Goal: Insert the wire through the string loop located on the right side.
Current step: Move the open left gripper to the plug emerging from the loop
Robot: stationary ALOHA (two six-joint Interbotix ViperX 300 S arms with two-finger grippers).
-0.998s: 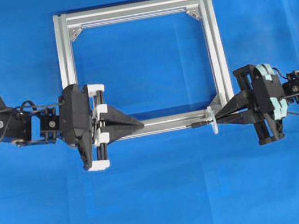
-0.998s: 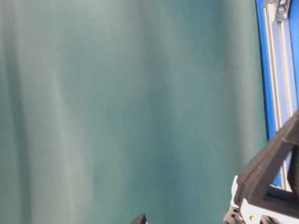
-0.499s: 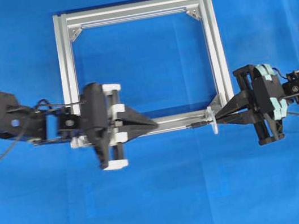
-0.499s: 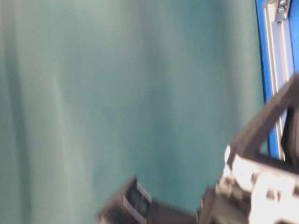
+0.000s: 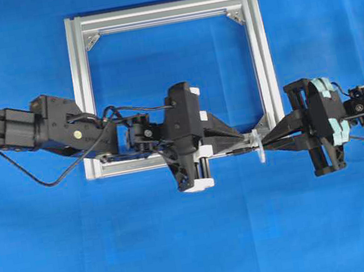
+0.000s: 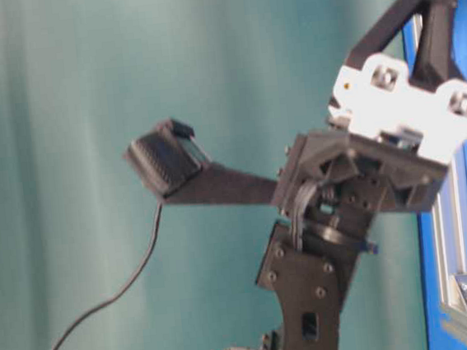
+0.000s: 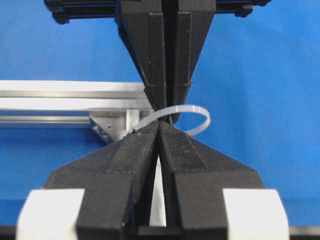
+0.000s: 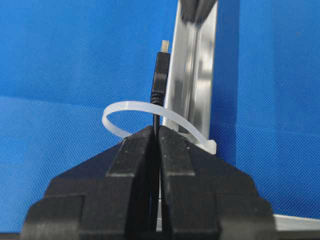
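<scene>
**A:** Starting at the left of the overhead view, what do we find?

**B:** Our left arm stretches across the blue table [image 5: 187, 247], over the near bar of the silver frame [image 5: 83, 89]. The left gripper [image 5: 238, 144] points toward the frame's near right corner. Its jaws are pressed together and we see nothing between them.

**A:** Why is it there, if it holds nothing?

**B:** We judge it is lined up to take the plug end once it is through. In the left wrist view its tips sit right up against the string loop [image 7: 182, 116], facing the opposite gripper.

**A:** And further right?

**B:** The loop, a thin white band, stands at the frame's near right corner. The wire [image 8: 159, 80] is already threaded through it: in the right wrist view its dark plug tip pokes past the band, along the frame bar.

**A:** What holds the wire?

**B:** The right gripper [image 5: 266, 140], jaws clamped on the wire just behind the loop. Gripping so close to the tip keeps the limp cable stiff enough to aim, we think.

**A:** So the insertion is largely done?

**B:** The tip is through; pulling more wire across looks like the remaining work.
</scene>
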